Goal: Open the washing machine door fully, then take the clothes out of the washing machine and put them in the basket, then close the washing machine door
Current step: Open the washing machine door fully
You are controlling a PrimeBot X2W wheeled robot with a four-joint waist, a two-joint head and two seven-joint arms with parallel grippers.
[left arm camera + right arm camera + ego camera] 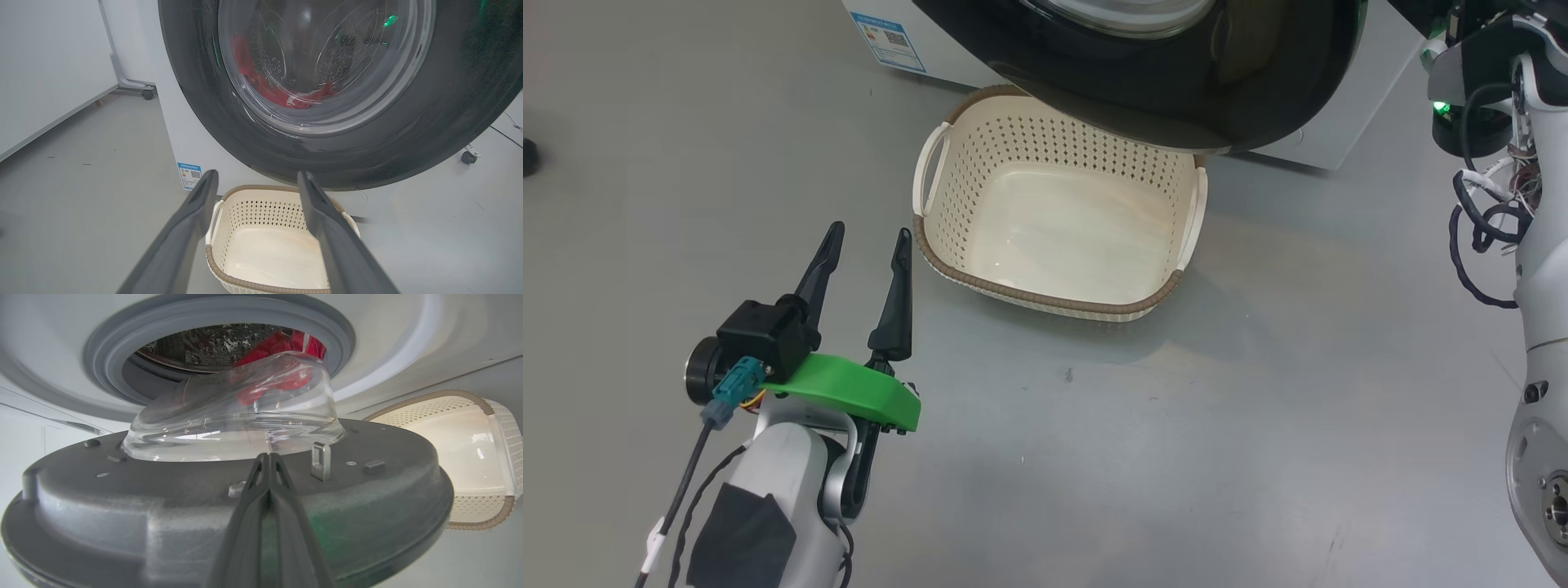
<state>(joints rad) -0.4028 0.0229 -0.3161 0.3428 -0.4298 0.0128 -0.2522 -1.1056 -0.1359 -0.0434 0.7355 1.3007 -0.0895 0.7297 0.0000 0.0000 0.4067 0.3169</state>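
Behind the part-open door point(122, 506), found the right hand point(267, 457) pinched shut on nothing, tips at its inner face by the latch point(320, 460), clothes point(282, 343) beyond in the drum point(196, 347), left hand point(870, 231) spread, empty, farther off beside the basket point(1045, 135).

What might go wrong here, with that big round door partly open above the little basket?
The glossy black round washing machine door overhangs the far rim of the cream perforated basket, so swinging it wider may knock the basket. The right gripper is shut and seems only to press on the door's grey inner side, so it may slip off.
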